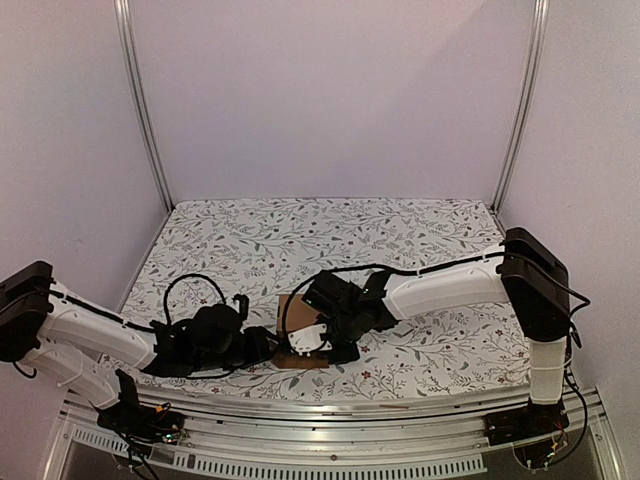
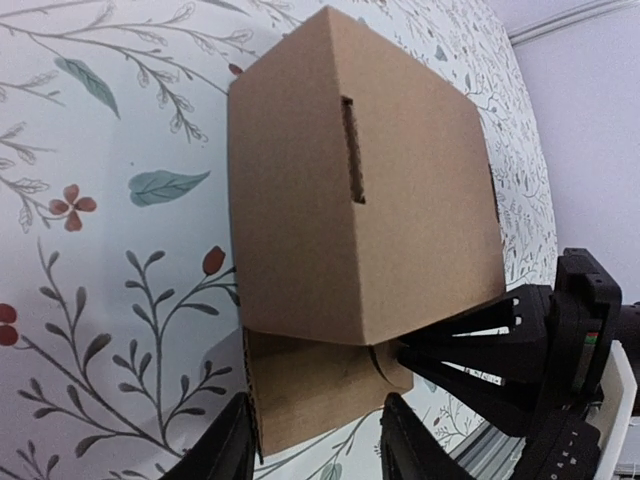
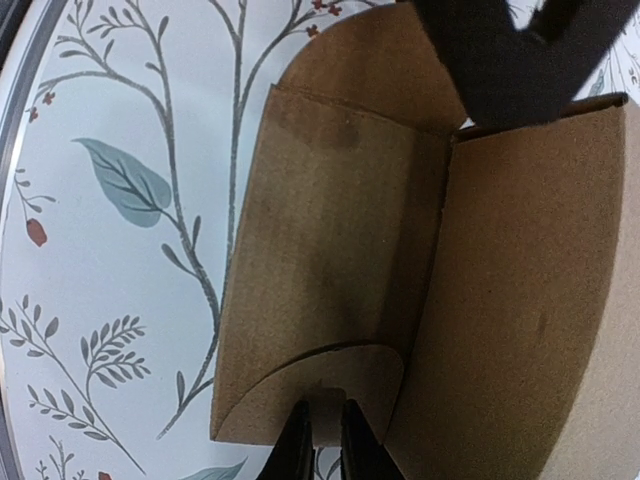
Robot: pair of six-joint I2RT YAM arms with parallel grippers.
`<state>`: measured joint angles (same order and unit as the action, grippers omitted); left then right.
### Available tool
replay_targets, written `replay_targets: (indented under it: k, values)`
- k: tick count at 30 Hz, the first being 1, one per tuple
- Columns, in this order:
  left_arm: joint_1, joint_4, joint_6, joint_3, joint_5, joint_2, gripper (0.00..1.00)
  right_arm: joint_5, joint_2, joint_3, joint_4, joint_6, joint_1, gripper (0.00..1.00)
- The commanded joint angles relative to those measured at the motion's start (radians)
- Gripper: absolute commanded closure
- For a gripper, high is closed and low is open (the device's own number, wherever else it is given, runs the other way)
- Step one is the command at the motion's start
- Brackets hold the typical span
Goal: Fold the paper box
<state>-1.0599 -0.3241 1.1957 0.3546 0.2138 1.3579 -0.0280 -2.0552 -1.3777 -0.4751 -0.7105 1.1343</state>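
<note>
The paper box (image 1: 297, 312) is a brown cardboard carton, partly folded, near the table's front edge between both arms. In the left wrist view its slotted side (image 2: 360, 190) faces me, and a loose flap (image 2: 310, 390) hangs out below it. My left gripper (image 2: 318, 455) stands open around that flap, one finger close to its edge and the other clear of it. My right gripper (image 3: 322, 440) is shut on a rounded tab (image 3: 300, 385) at the box's open end. In the top view the left gripper (image 1: 262, 345) and right gripper (image 1: 330, 325) flank the box.
A floral cloth (image 1: 300, 240) covers the table. Metal frame posts (image 1: 145, 110) stand at the back corners, in front of pale walls. A metal rail (image 1: 330, 410) runs along the near edge, just in front of the box.
</note>
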Motion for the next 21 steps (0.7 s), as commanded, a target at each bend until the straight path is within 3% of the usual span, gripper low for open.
replay_targets:
  k: [1,15,21]
  values:
    - [0.001,0.013,-0.062,0.044,-0.045,0.036,0.57,0.005,-0.116,0.048,-0.112,0.014,0.012,0.91]
    - [0.001,-0.118,-0.097,0.093,-0.133,0.190,0.58,-0.034,-0.127,0.043,-0.118,0.042,0.012,0.90]
    - [-0.010,0.062,-0.107,0.111,-0.062,0.062,0.58,-0.041,-0.140,0.032,-0.132,0.057,0.013,0.90]
